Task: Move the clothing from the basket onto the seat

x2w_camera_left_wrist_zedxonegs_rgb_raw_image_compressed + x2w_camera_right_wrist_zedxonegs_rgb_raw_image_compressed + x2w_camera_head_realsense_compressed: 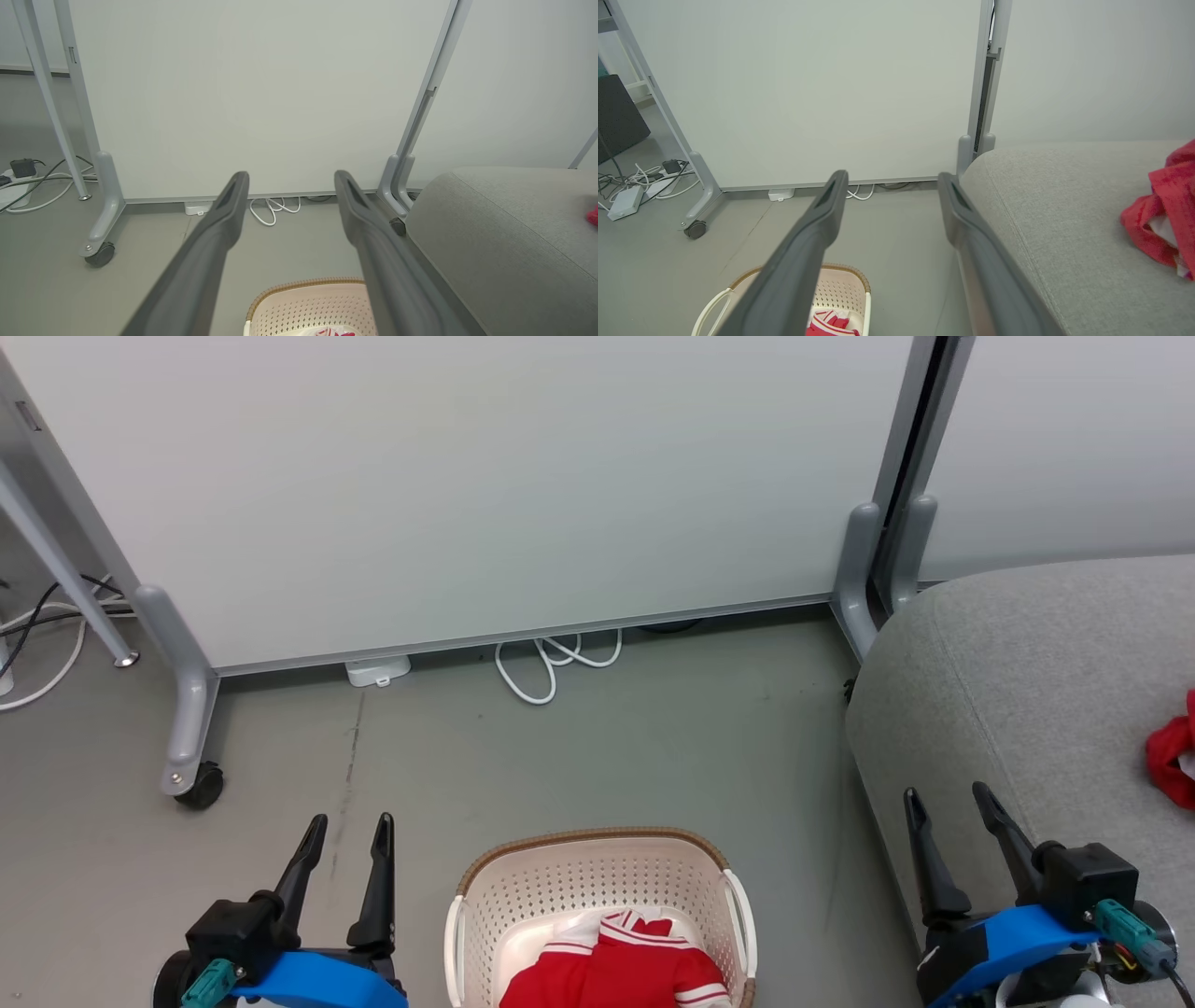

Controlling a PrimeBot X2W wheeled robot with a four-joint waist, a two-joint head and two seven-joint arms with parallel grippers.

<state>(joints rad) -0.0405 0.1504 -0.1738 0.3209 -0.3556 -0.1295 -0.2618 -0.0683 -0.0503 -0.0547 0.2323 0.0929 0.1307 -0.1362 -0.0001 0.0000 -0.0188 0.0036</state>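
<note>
My head view cuts the seat [1027, 691] off at the right edge. The basket [597, 873] stands on the floor to its left, with its near end out of frame and red clothing [616, 975] inside. A second piece [1172, 756] on the seat is clipped there; the right wrist view shows more of that piece [1162, 205]. The left gripper [350, 823] and right gripper [945, 793] hover with fingers spread, holding nothing.
</note>
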